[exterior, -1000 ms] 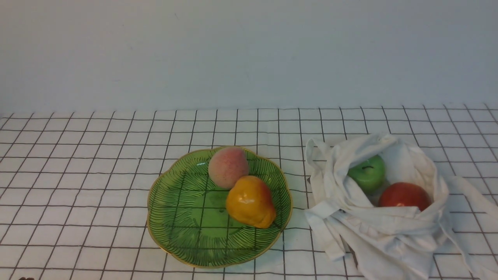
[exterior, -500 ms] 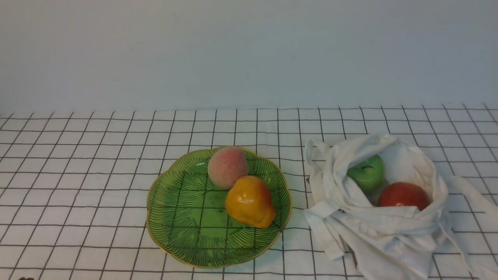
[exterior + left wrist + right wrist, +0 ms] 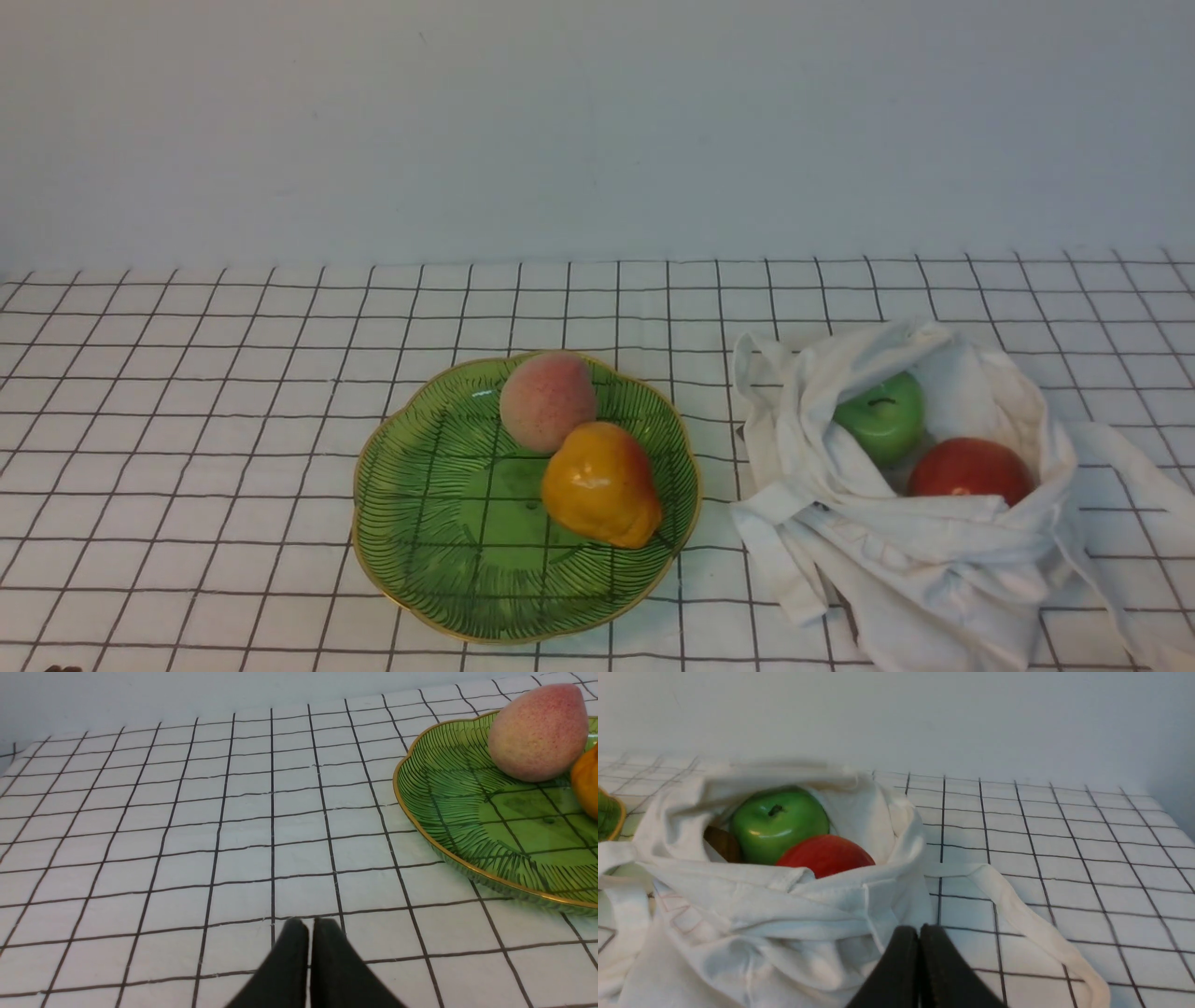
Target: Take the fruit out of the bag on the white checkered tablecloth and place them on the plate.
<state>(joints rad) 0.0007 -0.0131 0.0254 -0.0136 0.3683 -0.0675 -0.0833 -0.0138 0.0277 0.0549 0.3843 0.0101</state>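
Left gripper (image 3: 304,921): fingers together, nothing between them. Landmark: plate (image 3: 429,532), green, scalloped, gold-rimmed, lying on the checkered tablecloth (image 3: 187,420). In the plate, toward its far side: one peach (image 3: 548,401), pink and yellow. Also in it, nearer and to the right of the peach: one orange-yellow fruit (image 3: 600,483), glossy, lumpy. To the right of the plate, apart from it: one bag (image 3: 934,541), white cloth, mouth open, straps loose. Inside: one green apple (image 3: 882,417), dark stem; to its right, one red fruit (image 3: 971,471), partly covered by cloth. Right gripper (image 3: 919,928): fingers pressed together, empty.
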